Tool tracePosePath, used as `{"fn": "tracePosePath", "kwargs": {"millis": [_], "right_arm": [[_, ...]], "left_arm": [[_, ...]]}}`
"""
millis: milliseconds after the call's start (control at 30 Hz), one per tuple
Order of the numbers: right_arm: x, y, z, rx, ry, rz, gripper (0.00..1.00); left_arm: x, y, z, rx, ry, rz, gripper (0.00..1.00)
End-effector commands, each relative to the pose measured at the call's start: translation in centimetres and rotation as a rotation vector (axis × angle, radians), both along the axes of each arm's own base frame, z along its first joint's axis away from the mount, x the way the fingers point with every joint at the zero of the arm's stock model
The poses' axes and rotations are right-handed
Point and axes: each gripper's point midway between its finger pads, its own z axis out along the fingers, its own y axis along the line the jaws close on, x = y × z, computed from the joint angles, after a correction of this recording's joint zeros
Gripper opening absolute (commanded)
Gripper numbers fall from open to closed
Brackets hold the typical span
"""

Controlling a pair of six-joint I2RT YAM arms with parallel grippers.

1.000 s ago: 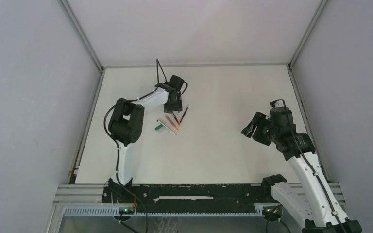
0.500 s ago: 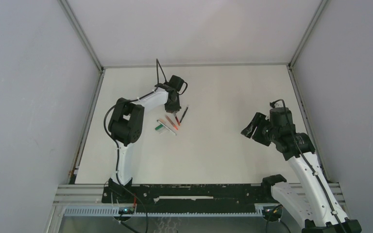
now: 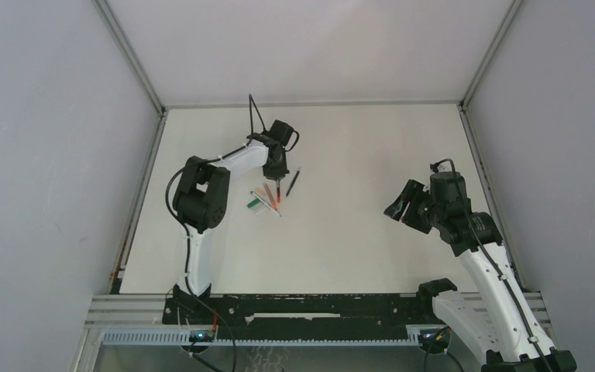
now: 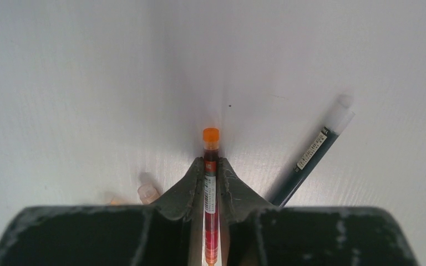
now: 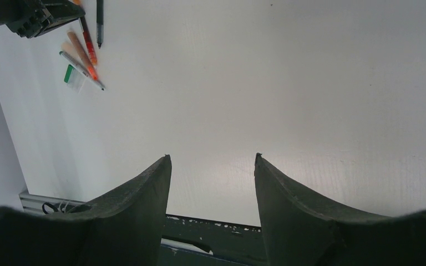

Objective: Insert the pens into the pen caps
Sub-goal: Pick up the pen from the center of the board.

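Jaws of left tool (image 4: 211, 162) clamp red pen (image 4: 211, 141), black pen (image 4: 309, 158) lying beside.

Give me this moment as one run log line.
left claw: shut on red pen | right claw: open, empty | black pen: lying beside red pen, apart

The left arm (image 3: 209, 182) reaches forward, elbow folded, with the left gripper (image 4: 211, 166) pinched on a red pen (image 4: 211, 145). The right arm (image 3: 476, 248) hovers raised — the right gripper (image 5: 211, 158) gapes wide.
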Motion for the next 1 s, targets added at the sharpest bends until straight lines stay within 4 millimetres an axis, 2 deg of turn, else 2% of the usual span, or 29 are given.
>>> {"fn": "tracePosePath", "kwargs": {"millis": [0,200,433,800,967], "right_arm": [[0.7,0.1,0.8,0.01,-0.044,-0.01,0.65],[0.6,0.0,0.8,0.008,-0.043,-0.011,0.65],[0.6,0.0,0.8,0.01,-0.043,-0.012,0.65],[0.7,0.1,0.8,0.015,-0.043,-0.014,0.65],[0.8,0.2,1.1,0.022,-0.055,-0.015,0.64]], "left_arm": [[0.5,-0.7,1.1,-0.036,-0.014,0.015,0.15],[0.8,-1.3,1.7,-0.081,-0.02,0.025,0.11],[1.5,-2.0,3.8,-0.146,-0.062,0.03,0.06],[1.9,-1.4,6.0,-0.157,-0.11,0.033,0.0],[1.6,-1.1,8.0,-0.165,-0.144,0.022,0.0]]}}
